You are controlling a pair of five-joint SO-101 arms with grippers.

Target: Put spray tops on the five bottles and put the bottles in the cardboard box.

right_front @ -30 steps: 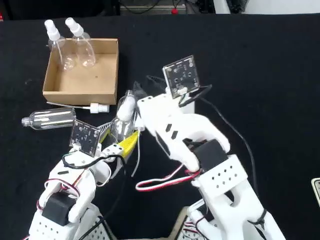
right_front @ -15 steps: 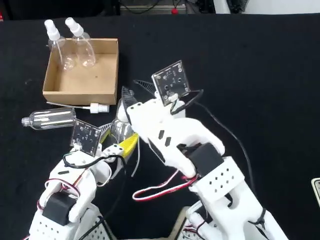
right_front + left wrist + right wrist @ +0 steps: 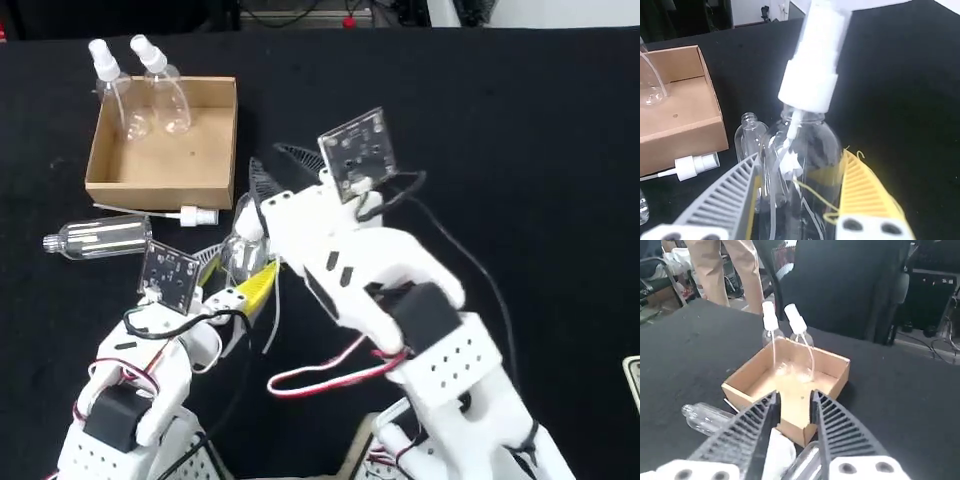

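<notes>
Left gripper closed on a clear bottle, held upright, likely to keep the neck steady and facing up for capping. Right gripper part shut and empty, clear of the white spray top, which sits on that neck, dip tube inside. Tube and neck plain from the left wrist; from the high view, covered by the white arm. Just beside the held bottle, an uncapped bottle, lying. Farther out, a loose spray top and a lying bottle near the cardboard box. Two capped bottles leaning in its far corner, clearest from the right wrist.
</notes>
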